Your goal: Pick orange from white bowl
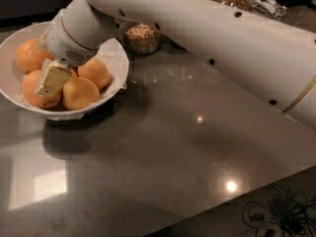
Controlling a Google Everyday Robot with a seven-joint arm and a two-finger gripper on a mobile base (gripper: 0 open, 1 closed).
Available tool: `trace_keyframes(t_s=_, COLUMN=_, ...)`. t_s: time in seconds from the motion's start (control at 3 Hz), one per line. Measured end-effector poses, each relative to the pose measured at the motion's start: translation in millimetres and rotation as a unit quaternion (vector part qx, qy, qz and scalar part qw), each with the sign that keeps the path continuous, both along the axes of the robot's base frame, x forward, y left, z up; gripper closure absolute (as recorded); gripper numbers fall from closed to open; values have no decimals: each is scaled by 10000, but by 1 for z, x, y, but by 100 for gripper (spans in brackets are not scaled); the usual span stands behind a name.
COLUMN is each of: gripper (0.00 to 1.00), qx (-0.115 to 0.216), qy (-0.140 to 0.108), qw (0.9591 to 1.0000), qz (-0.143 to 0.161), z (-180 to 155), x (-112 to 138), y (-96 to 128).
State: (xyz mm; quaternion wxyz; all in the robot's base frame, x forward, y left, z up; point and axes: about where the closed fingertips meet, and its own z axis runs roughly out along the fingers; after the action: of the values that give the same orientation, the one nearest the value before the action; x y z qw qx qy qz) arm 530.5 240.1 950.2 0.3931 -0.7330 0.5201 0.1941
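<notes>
The orange (pixel 30 89) we are after, the deep-coloured one with a dark blemish low on its skin, lies at the front left of the white bowl (pixel 9 48), pressed against other fruit on the crinkled paper. Our hand (pixel 49 82) hangs right over it at the end of the white arm (pixel 207 28), its pale tip against or just above the fruit's upper right side. The hand is partly open. The risks, as we judge them, come from the crowding. The fruits touch, so a descent slightly off-centre could land on the neighbouring orange (pixel 80 94) or wedge between the two and roll one toward the rim. A round, smooth skin may slip from a shallow hold. Pressing down near the bowl's edge could tip or slide the bowl on the glossy worktop (pixel 173 147).
</notes>
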Motion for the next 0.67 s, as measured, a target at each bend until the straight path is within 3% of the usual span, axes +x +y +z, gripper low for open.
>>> trace_keyframes(t_s=0.33, gripper=25, qx=10, qy=90, qw=9999, qz=135, z=-3, x=-5, y=6)
trace_keyframes(t_s=0.67, gripper=29, qx=-17, qy=282, qw=9992, qz=268, z=-14, x=-15, y=11)
